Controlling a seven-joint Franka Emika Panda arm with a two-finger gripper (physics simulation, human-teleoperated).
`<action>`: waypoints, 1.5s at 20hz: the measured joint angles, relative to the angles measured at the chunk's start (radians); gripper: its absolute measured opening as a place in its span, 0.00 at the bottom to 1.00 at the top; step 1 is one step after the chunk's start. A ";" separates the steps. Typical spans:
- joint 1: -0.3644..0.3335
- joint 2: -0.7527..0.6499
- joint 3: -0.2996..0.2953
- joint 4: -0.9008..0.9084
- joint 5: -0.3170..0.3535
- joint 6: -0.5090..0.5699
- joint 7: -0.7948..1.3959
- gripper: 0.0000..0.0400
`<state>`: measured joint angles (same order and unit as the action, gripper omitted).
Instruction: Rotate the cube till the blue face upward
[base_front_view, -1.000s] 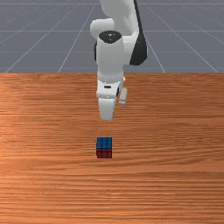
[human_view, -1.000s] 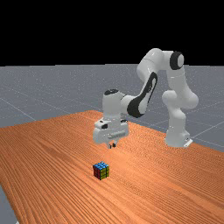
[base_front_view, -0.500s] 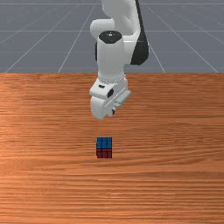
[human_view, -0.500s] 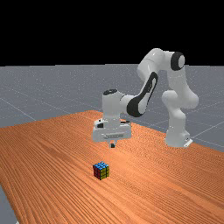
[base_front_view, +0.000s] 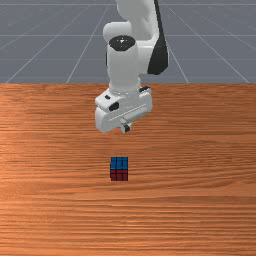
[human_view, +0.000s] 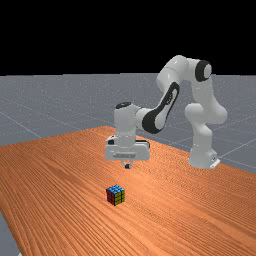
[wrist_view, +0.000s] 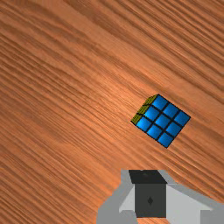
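Observation:
My gripper (base_front_view: 125, 129) hangs above the table in the front view, higher than the cube (base_front_view: 119, 169) and on its arm-base side. The cube lies flat, blue face up, with a red side toward that camera. In the far view the gripper (human_view: 128, 166) is up and slightly right of the cube (human_view: 115, 195), whose red and yellow sides show. The wrist view has the gripper (wrist_view: 149, 177) shut with nothing held, its fingertips together, apart from the cube (wrist_view: 163, 121); blue is on top and a yellow side shows. The cube stands turned relative to my hand.
The wooden table (base_front_view: 200, 170) stretches around the cube on all sides. The arm's base (human_view: 202, 157) stands at the table's far right in the far view.
My hand has turned about its upright axis, its broad side now facing more toward the cameras, and has shifted slightly to the front view's left. The cube has kept its place and its blue top.

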<state>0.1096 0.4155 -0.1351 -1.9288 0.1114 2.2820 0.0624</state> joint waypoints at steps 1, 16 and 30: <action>0.004 0.001 -0.005 0.001 0.005 -0.003 0.035 0.00; 0.066 0.011 -0.075 0.018 0.099 -0.031 0.551 0.00; 0.031 0.142 -0.060 0.224 0.155 -0.074 0.576 0.00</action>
<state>0.1405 0.5573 -0.1947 -1.7047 0.2667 2.2080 0.6388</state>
